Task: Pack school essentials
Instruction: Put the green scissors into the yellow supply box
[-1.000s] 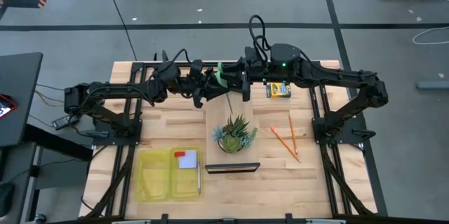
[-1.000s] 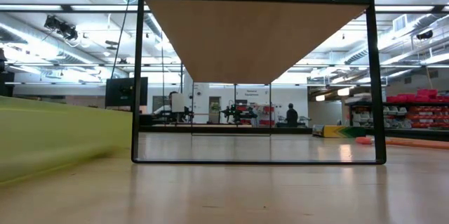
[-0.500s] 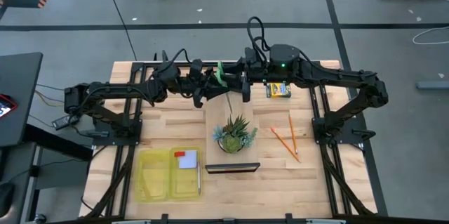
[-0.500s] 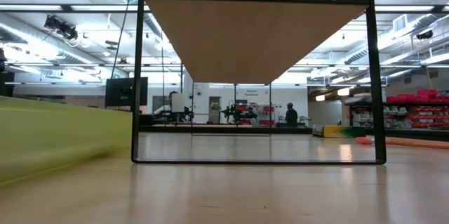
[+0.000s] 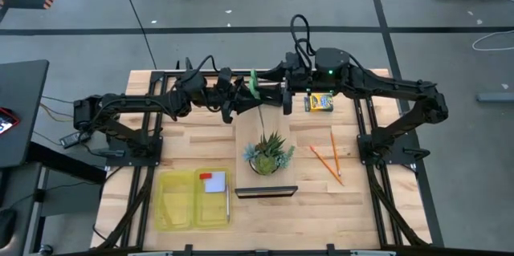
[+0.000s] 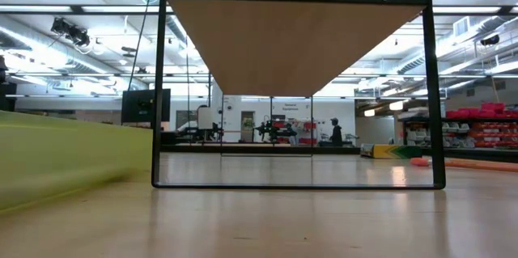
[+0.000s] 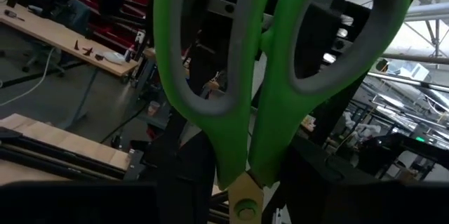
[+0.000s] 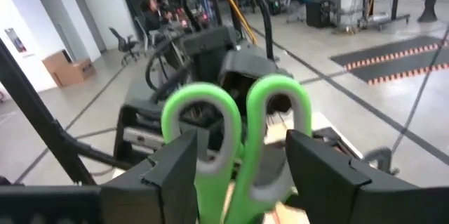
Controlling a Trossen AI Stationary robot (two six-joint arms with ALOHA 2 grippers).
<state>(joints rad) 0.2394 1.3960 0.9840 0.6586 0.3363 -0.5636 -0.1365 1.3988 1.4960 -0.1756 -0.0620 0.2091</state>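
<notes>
The green-handled scissors hung above the worktop's far edge, between the two arms. The left gripper had its fingers clamped on them, handles pointing up and toward the far side, and the right gripper's fingers stood apart on either side of the handle loops. The crayon box lay just beside, the orange pencils nearer.

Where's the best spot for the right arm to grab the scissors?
Probably the green handle loops of the scissors, coming in from the right. The left gripper is shut on the blade end near the pivot and holds them off the table, so the handles are free. They point up and toward the far side, and the right gripper's open fingers sit on either side of the loops.
</notes>
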